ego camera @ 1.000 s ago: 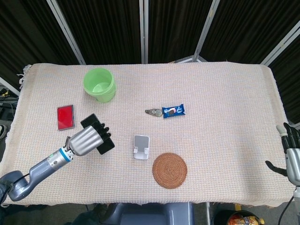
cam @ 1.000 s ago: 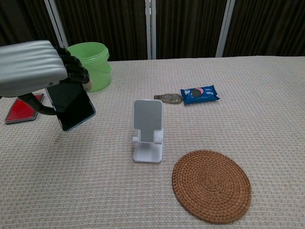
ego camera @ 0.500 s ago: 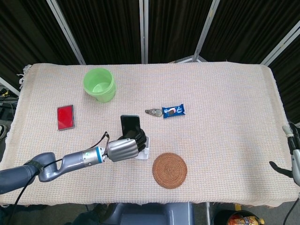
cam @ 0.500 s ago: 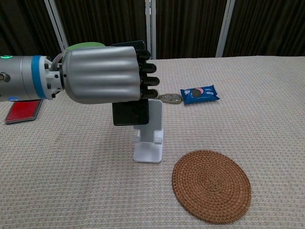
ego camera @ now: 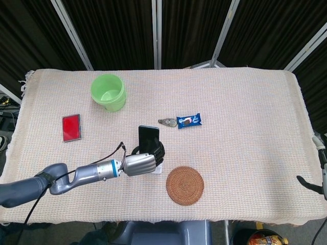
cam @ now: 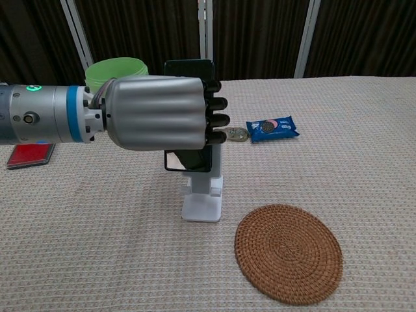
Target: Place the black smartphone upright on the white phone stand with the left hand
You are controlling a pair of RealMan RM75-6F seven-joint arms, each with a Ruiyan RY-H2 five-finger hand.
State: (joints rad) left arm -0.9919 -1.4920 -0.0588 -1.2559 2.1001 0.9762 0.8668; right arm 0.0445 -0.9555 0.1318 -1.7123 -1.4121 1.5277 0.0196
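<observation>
With your left hand [cam: 159, 122] clamped around the black smartphone [cam: 189, 68], lower it squarely onto the white phone stand [cam: 203, 201] ledge before you loosen your grip.

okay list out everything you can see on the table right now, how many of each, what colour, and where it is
smartphone: one, black, upright in the left hand, over the stand
phone stand: one, white, table centre, partly behind the phone
woven mat: one, brown, round, near edge, right of the stand
bucket: one, green, far left
flat red object: one, red with dark rim, left side
snack packet: one, blue, centre
small object: one, greyish, just left of the packet; too small to identify
tablecloth: one, beige
left hand: one, silver, gripping the smartphone
right hand: one, barely visible at the right edge
</observation>
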